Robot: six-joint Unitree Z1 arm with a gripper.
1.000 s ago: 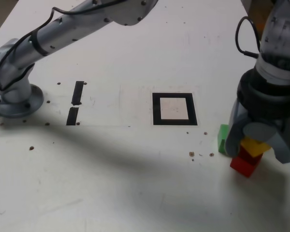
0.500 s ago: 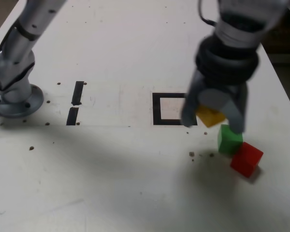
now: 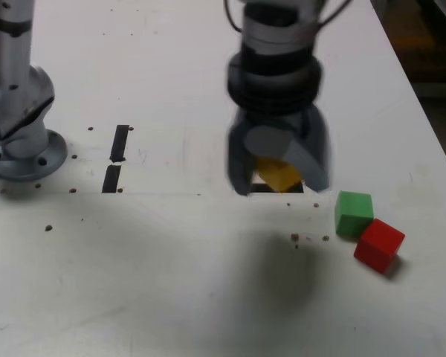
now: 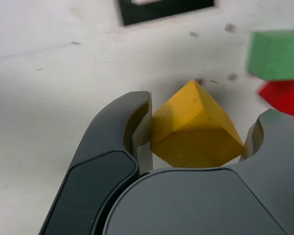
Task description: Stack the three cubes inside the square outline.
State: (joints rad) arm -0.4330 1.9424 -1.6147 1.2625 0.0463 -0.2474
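The gripper point(image 3: 280, 172) is clenched on the yellow cube point(image 4: 195, 128), and it hangs above the table point(image 3: 171, 282). The wrist view shows what the exterior view does not: the cube sits tilted between the two fingers point(image 4: 139, 129), one corner pointing away from the wrist. In the exterior view only a small part of this cube point(image 3: 277, 175) is visible between the fingers. The gripper hides most of the square outline point(image 3: 271, 187) there; the wrist view shows one black edge point(image 4: 164, 11) of it, beyond the cube. The green cube point(image 3: 354, 213) and red cube point(image 3: 379, 245) lie on the table, touching each other, near the gripper on the exterior view's right.
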